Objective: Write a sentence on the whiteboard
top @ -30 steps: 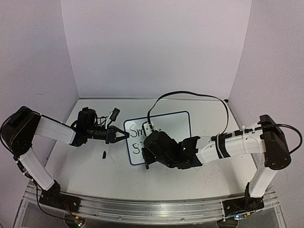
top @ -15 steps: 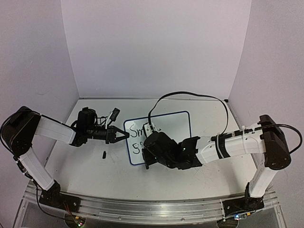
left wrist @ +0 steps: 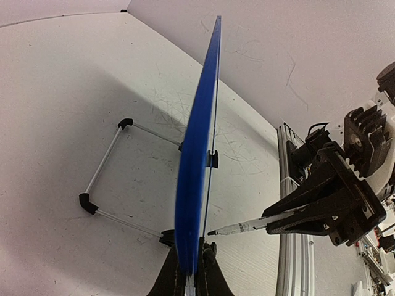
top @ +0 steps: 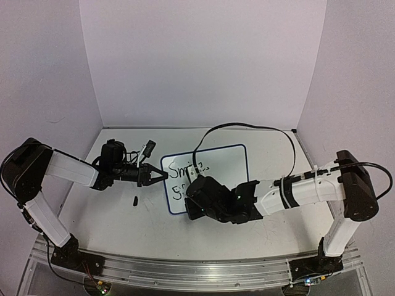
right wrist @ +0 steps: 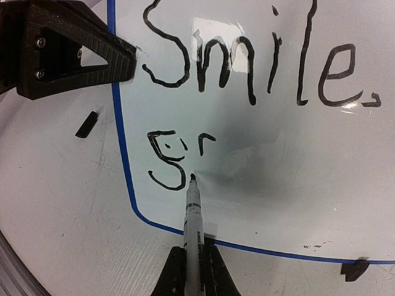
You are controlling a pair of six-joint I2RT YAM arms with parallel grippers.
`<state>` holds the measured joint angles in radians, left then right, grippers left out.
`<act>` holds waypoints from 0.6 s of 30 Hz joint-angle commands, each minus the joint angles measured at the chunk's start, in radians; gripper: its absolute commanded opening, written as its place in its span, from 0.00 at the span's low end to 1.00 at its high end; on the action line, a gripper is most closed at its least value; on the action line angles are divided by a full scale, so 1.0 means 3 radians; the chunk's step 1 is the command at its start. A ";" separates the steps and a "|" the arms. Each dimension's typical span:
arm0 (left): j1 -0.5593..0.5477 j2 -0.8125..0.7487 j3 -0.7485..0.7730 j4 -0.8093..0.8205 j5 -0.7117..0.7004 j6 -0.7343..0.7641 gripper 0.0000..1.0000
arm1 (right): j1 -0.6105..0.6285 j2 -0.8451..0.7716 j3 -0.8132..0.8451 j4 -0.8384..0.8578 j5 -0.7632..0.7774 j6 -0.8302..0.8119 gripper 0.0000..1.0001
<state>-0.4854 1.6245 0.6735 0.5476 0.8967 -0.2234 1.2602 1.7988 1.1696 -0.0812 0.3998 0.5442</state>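
Observation:
The whiteboard point(top: 228, 161), white with a thin blue rim, is propped up tilted at the table's middle. My left gripper point(top: 162, 175) is shut on its left edge, and the left wrist view shows the blue rim point(left wrist: 197, 142) edge-on, pinched between the fingers point(left wrist: 190, 274). The sentence point(right wrist: 247, 68) reads "Smile." in black, with an "S" and a few short strokes point(right wrist: 170, 157) below it. My right gripper point(right wrist: 192, 271) is shut on a black-tipped marker point(right wrist: 193, 216). The marker's tip touches the board just right of the "S". From above, the right wrist point(top: 207, 197) covers the board's lower middle and right part.
A small black marker cap point(top: 134, 200) lies on the table left of the board. The board's wire stand point(left wrist: 105, 166) reaches out behind it. Faint grey scribbles mark the tabletop point(top: 271, 231). A black cable point(top: 247, 126) arcs over the board from the right arm.
My right gripper and marker have slid a little toward the near edge, uncovering more of "Smile". The left gripper has not moved and still grips the board.

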 commanded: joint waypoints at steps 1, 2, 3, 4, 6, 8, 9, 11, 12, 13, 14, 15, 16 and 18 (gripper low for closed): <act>-0.0023 0.0093 0.0039 -0.0189 -0.0200 0.0187 0.00 | 0.0028 0.0023 -0.0041 -0.0061 0.0032 0.0099 0.00; -0.0023 0.0094 0.0039 -0.0190 -0.0200 0.0187 0.00 | 0.0032 0.0014 -0.0042 -0.0061 0.0039 0.0097 0.00; -0.0023 0.0094 0.0041 -0.0190 -0.0200 0.0187 0.00 | 0.0037 0.0002 -0.0046 -0.0059 0.0054 0.0090 0.00; -0.0023 0.0095 0.0044 -0.0189 -0.0200 0.0186 0.00 | 0.0049 -0.0029 -0.0058 -0.0021 0.0068 0.0044 0.00; -0.0023 0.0097 0.0050 -0.0189 -0.0206 0.0181 0.00 | 0.0068 -0.0126 -0.0069 0.0107 0.0092 -0.0092 0.00; -0.0023 0.0090 0.0056 -0.0192 -0.0211 0.0176 0.00 | 0.0069 -0.0221 -0.0039 0.0143 0.0200 -0.0207 0.00; -0.0023 0.0082 0.0056 -0.0195 -0.0213 0.0173 0.00 | 0.0069 -0.0262 -0.0044 0.0184 0.0248 -0.0257 0.00; -0.0023 0.0077 0.0053 -0.0196 -0.0224 0.0173 0.00 | 0.0069 -0.0305 -0.0095 0.0282 0.0290 -0.0328 0.00; -0.0023 0.0083 0.0058 -0.0195 -0.0227 0.0173 0.00 | 0.0069 -0.0290 -0.0102 0.0336 0.0326 -0.0344 0.00; -0.0023 0.0087 0.0061 -0.0198 -0.0228 0.0172 0.00 | 0.0069 -0.0270 -0.0100 0.0347 0.0370 -0.0380 0.00; -0.0023 0.0084 0.0064 -0.0195 -0.0225 0.0172 0.00 | 0.0071 -0.0258 -0.0099 0.0347 0.0405 -0.0400 0.00; -0.0023 0.0077 0.0062 -0.0196 -0.0227 0.0172 0.00 | 0.0068 -0.0253 -0.0092 0.0347 0.0423 -0.0415 0.00; -0.0024 0.0074 0.0061 -0.0195 -0.0228 0.0172 0.00 | 0.0066 -0.0236 -0.0077 0.0349 0.0441 -0.0434 0.00; -0.0025 0.0071 0.0061 -0.0195 -0.0232 0.0172 0.00 | 0.0053 -0.0175 -0.0004 0.0320 0.0462 -0.0445 0.00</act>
<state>-0.4854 1.6245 0.6735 0.5476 0.8967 -0.2237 1.2771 1.7531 1.1450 -0.0095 0.4782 0.4474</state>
